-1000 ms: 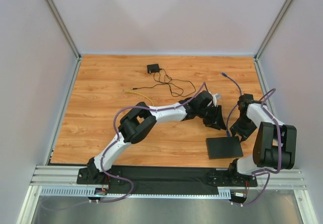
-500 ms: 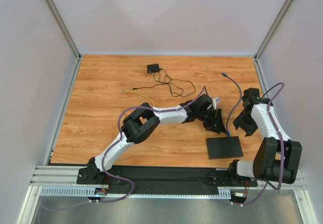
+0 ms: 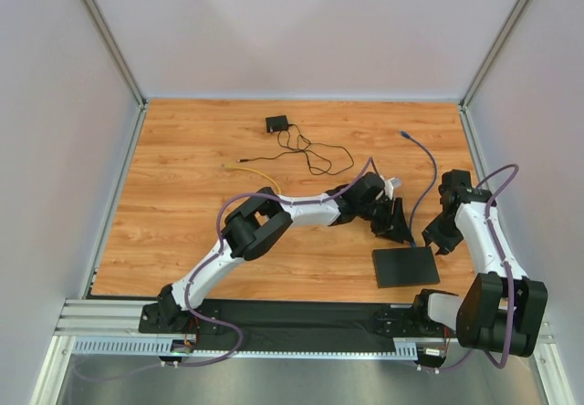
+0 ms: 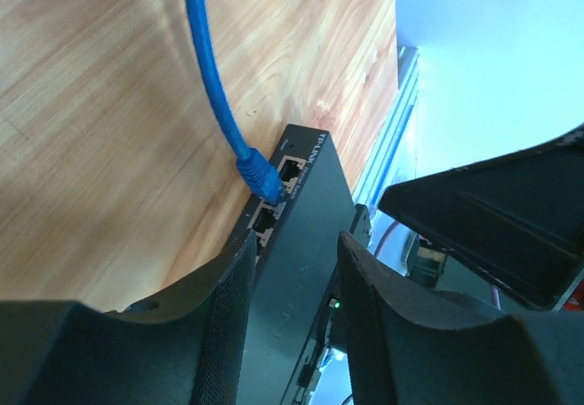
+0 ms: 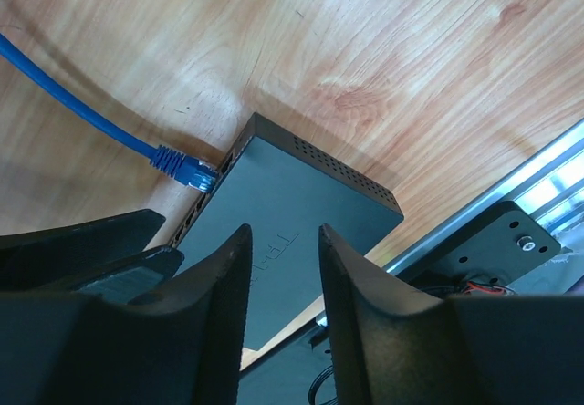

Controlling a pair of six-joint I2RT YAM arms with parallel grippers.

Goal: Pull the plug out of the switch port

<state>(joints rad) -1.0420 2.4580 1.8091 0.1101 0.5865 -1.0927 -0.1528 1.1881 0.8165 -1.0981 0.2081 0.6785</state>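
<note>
The flat black switch (image 3: 406, 266) lies near the table's front edge. A blue cable (image 3: 425, 170) runs down to it, and its blue plug (image 4: 259, 173) sits at a port (image 4: 272, 202) on the switch's far edge. The plug also shows in the right wrist view (image 5: 186, 169). My left gripper (image 3: 394, 225) is open and empty, just above the switch's far left corner, with the switch (image 4: 306, 277) showing between its jaws (image 4: 297, 241). My right gripper (image 3: 440, 239) is open and empty, just right of the plug, over the switch (image 5: 301, 213) in the right wrist view (image 5: 284, 233).
A small black adapter (image 3: 276, 123) with a thin black cord (image 3: 315, 156) and a separate yellow wire (image 3: 256, 170) lie at the back. The cable's free end (image 3: 402, 134) lies at the back right. A metal rail (image 3: 109, 318) runs along the front edge. White walls enclose the table.
My right gripper rose a little and stayed near the switch's far right corner. My left gripper edged slightly closer to the switch.
</note>
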